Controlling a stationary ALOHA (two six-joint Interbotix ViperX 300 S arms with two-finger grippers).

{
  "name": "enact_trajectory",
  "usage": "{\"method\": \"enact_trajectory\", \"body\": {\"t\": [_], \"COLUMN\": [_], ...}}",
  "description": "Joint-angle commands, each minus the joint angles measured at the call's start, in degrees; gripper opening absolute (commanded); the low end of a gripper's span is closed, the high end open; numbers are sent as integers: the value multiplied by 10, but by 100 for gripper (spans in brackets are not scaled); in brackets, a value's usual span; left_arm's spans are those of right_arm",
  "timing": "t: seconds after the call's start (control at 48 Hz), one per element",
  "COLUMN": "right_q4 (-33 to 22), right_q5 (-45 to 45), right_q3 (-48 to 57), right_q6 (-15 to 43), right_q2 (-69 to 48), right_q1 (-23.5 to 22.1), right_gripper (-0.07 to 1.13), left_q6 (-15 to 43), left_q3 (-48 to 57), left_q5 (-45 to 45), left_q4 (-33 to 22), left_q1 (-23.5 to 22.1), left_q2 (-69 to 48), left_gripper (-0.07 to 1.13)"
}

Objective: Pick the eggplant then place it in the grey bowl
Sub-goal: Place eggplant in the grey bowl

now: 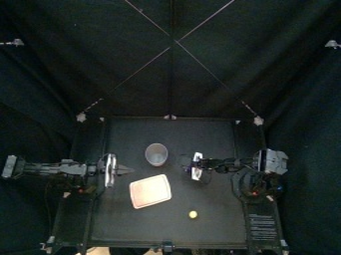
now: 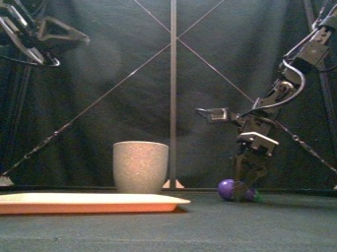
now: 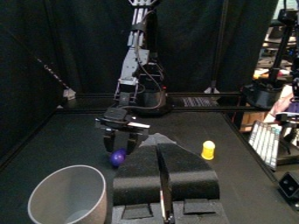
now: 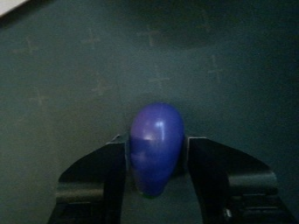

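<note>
**Hazards.** The black tabletop (image 1: 120, 224) carries three things besides the target.

- The flat pink tray (image 1: 151, 191) lies at the front left, probably clear of the carry path.
- The tall grey speckled cup (image 2: 141, 165) stands upright behind the tray, well apart from the right gripper (image 2: 243, 177). Its mouth is wide, but a release far off-centre could still land the load on the rim or tip the cup.
- The left gripper (image 3: 165, 153) rests at the left side, near the cup, jaws pressed together. A wide carry could clip it.
- The right jaws stand against both flanks of the rounded purple toy eggplant (image 4: 158, 131), pinching it low at the tabletop, to the right of the cup. The smooth, tapering body may slip out or swivel on the lift if the hold sits off its middle.
- The small yellow toy (image 1: 193, 213) lies near the front edge, apart from the work.

**Markings.** No brand, label or writing can be read on any of these things.
</note>
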Motion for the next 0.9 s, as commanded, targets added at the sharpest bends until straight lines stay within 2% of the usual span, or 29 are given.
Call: {"method": "enact_trajectory", "body": {"t": [0.021, 0.146, 0.438, 0.667, 0.792, 0.896], "right_q4": [1, 3, 11, 48, 58, 68], "right_q5": [-2, 0, -4, -39, -42, -41], "right_q3": [-14, -44, -175, -283, -312, -321], "right_q6": [0, 0, 3, 1, 1, 1], "right_q2": [-18, -31, -69, -11, 26, 46], "right_q1": [1, 2, 21, 41, 35, 29], "right_gripper": [59, 48, 48, 49, 54, 68], "left_q6": [1, 1, 1, 0, 0, 0], "left_q3": [-7, -6, -5, -6, -6, -6], "left_q5": [-3, -3, -3, -3, -3, -3], "left_q4": [2, 2, 2, 2, 2, 2], "left_q1": [1, 2, 2, 2, 1, 1], "left_q2": [2, 2, 2, 2, 1, 0], "left_gripper": [-2, -2, -2, -2, -2, -2]}}
